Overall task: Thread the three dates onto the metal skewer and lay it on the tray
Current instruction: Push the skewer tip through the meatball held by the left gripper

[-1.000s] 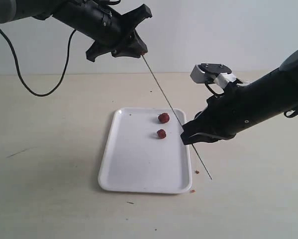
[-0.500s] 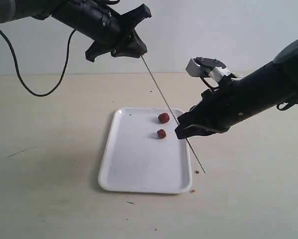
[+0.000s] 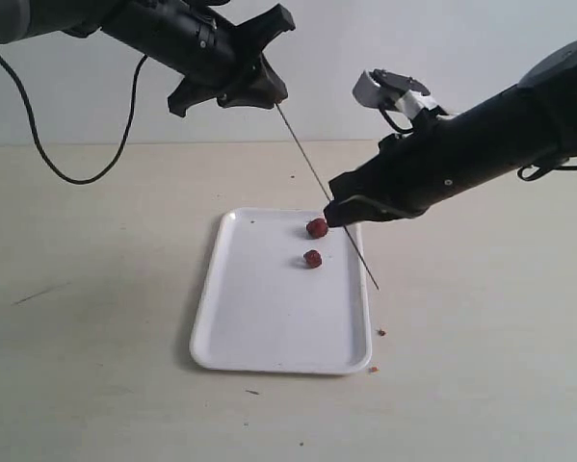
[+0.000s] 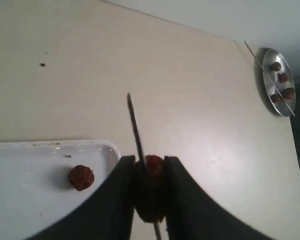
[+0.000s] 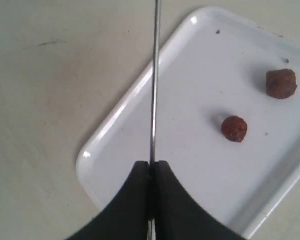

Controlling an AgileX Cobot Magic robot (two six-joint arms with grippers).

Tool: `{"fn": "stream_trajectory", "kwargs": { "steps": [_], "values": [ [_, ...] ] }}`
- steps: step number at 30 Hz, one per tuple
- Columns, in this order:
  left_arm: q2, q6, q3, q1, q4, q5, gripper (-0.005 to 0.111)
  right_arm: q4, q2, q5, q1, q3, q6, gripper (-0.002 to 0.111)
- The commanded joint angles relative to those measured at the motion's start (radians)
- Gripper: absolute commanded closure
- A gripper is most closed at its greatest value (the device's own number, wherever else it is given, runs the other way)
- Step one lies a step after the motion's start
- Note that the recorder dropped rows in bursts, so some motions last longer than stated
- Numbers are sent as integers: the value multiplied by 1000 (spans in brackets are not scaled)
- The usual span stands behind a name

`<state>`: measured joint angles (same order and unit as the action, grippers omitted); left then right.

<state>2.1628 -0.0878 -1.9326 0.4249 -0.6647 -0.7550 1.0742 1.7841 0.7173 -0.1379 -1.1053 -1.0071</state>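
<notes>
Two dates (image 5: 234,128) lie on the tray (image 5: 190,65) below the skewer (image 5: 154,75); the third date (image 4: 153,164) is pinched in the left gripper (image 4: 148,170) at the skewer's upper end. The right gripper (image 5: 151,172) is clamped on the skewer lower down. The skewer looks thin, stiff and probably slippery, so grip it firmly; the dates look soft, so squeeze them lightly.

The tray (image 3: 259,337) lies at lower centre of the exterior view. On its upper right part sits one date (image 3: 316,227), just above another date (image 3: 312,258). The skewer (image 3: 307,164) slants down from upper centre, passing just right of them.
</notes>
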Motion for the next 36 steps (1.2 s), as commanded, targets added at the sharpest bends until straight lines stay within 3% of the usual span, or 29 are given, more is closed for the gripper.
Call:
{"fn": "stream_trajectory", "kwargs": {
  "steps": [1, 19, 25, 36],
  "values": [
    [-4, 10, -1, 28, -4, -11, 85, 49, -2, -35, -1, -47, -9, 108],
    [-4, 10, -1, 96, 2, -20, 84, 124, -2, -134, -1, -78, -13, 108],
    [-4, 28, -1, 96, 27, -20, 47, 124, -2, -146, -1, -78, -20, 108],
    [-21, 58, -1, 63, 43, -18, 46, 32, -2, -149, -1, -78, 1, 108]
  ]
}}
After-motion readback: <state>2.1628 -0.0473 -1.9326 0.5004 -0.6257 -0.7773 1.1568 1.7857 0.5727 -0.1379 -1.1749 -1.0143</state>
